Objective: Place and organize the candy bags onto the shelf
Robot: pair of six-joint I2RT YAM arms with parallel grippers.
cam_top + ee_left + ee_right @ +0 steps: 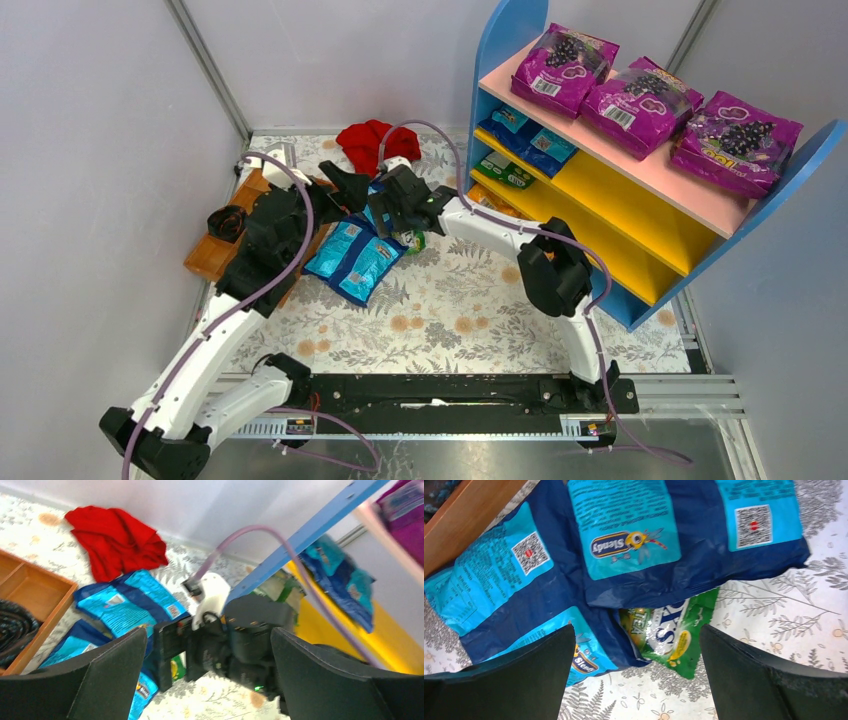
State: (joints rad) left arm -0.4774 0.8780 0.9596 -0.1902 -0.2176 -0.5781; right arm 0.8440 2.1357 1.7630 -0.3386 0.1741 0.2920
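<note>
Several blue candy bags (pixel 352 258) lie overlapped on the floral table, with a green candy bag (pixel 411 240) tucked under their right edge. In the right wrist view my right gripper (pixel 636 630) is open and hovers just above the green bag (pixel 671 635), beside the blue bags (pixel 624 540). My right gripper (pixel 403 218) holds nothing. My left gripper (pixel 345 187) is open and empty above the far end of the pile; in its wrist view (pixel 209 632) it faces the right gripper. The shelf (pixel 640 180) stands at right and holds blue bags (pixel 530 135), a green bag (pixel 503 170) and an orange one (pixel 497 205).
Three magenta grape bags (pixel 640 100) lie on the shelf's pink top board. A red cloth (pixel 372 142) lies at the back. A brown wooden tray (pixel 215 255) with a coiled black cable (pixel 228 222) sits at left. The right arm's purple cable arcs over the pile.
</note>
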